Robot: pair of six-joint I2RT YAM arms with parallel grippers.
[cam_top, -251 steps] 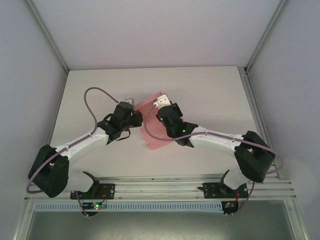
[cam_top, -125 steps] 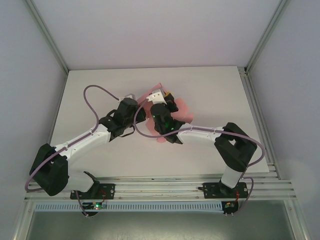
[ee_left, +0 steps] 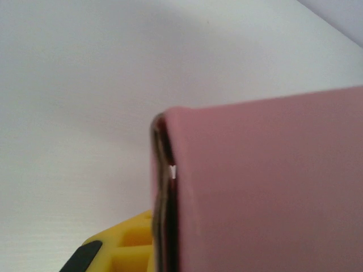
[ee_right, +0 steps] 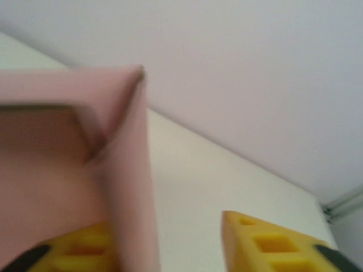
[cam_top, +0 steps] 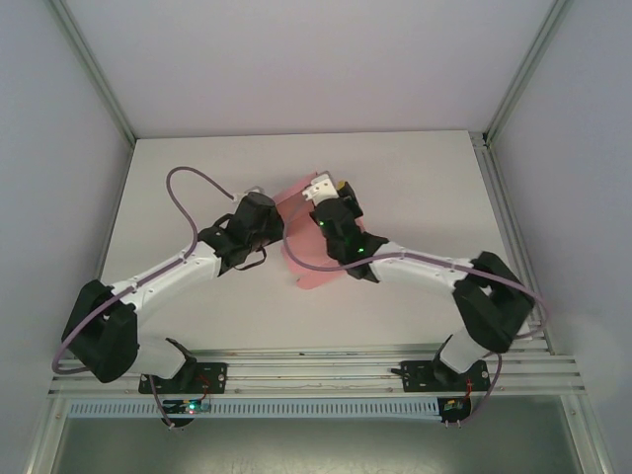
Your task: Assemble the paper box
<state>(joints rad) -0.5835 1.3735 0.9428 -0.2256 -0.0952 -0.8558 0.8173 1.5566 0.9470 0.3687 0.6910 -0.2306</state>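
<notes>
Paper box [cam_top: 301, 259], pink and half folded, is at the middle of the bench [cam_top: 415, 178] between both arms. Left jaws pinch its folded edge, I think to steady it. Right jaws stand apart around one wall, not squeezing.

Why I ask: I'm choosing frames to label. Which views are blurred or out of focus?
Top external: sharp and evenly lit, with soft shadows, and the paper box reads clearly. Left wrist: the pink card looms soft-edged and the left fingers are a yellow blur. Right wrist: the card and the right fingers are out of focus, apparently too near the lens.
</notes>
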